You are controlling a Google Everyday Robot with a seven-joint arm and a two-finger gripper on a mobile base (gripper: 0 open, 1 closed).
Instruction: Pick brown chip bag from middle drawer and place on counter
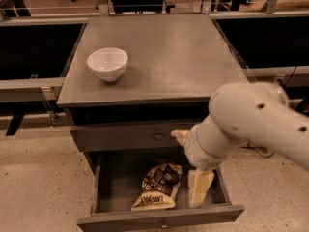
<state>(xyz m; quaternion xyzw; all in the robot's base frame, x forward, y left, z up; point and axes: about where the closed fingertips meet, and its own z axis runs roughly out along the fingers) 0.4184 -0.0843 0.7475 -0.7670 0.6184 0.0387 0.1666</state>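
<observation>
Counter (183, 57) fills the upper middle of the view. White bowl (107, 63) sits upright on it near the front-left corner, well apart from everything else. Below the counter's front edge is a shut drawer front (116, 137) w/ a round knob (158, 136). Under that, the middle drawer (159, 220) is pulled out toward the camera.

Brown chip bag (158, 186) lies flat on the drawer floor, approx. below the midpoint of the counter's front edge, w/ its cream band of dark lettering at the near end.

Arm (256, 120) comes in from the right, below the counter's front-right corner, and covers the right end of the shut drawer front. Gripper (200, 191) hangs down inside the middle drawer, just beside the bag's right edge. It's prob. not touching the bag, though the gap is hard to judge from this angle. The gripper is fully open. Nothing visibly in its grasp.
</observation>
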